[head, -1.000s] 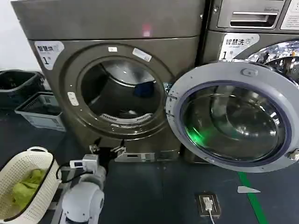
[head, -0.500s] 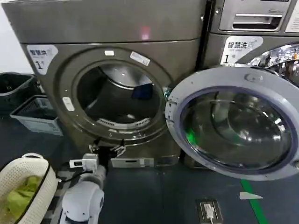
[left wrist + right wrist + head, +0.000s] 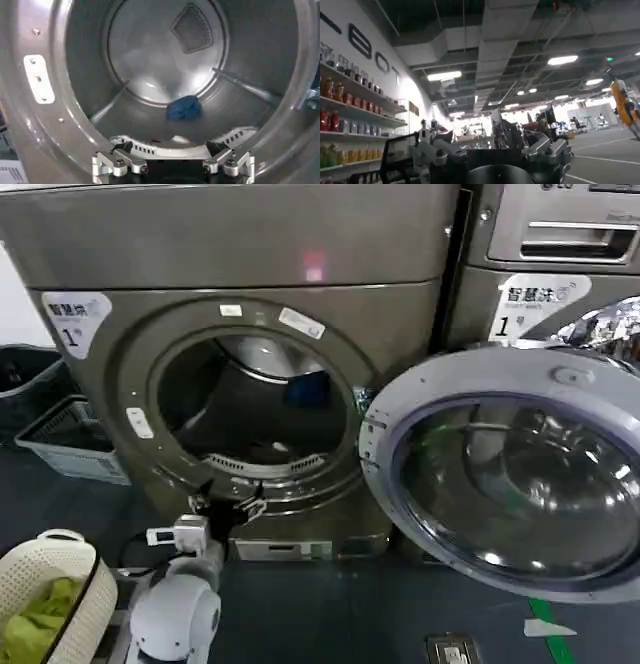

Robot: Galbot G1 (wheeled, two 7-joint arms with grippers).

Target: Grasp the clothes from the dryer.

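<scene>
The dryer (image 3: 250,244) is a dark bronze-grey machine with a white "1" sticker and a pink-red light above its wide porthole. Its round door (image 3: 510,474) hangs open to the right. Inside the steel drum (image 3: 150,55) lies a small blue piece of clothes (image 3: 183,107), near the back on the drum floor, also visible through the porthole as the blue clothes (image 3: 307,387). My left gripper (image 3: 228,504) is at the porthole's lower rim, pointing into the drum. This left gripper (image 3: 170,147) is open and empty, well short of the cloth. My right gripper (image 3: 480,145) is open, pointing up into the room.
A white laundry basket (image 3: 40,569) with green cloth stands at the lower left. A grey crate (image 3: 70,439) and a dark bin (image 3: 25,369) sit left of the dryer. The LG-marked machine (image 3: 560,274) stands to the right. A floor socket (image 3: 455,649) lies ahead.
The head view has drawn closer to the dryer, so the porthole looks larger and the basket sits lower left. The left gripper stays at the lower rim.
</scene>
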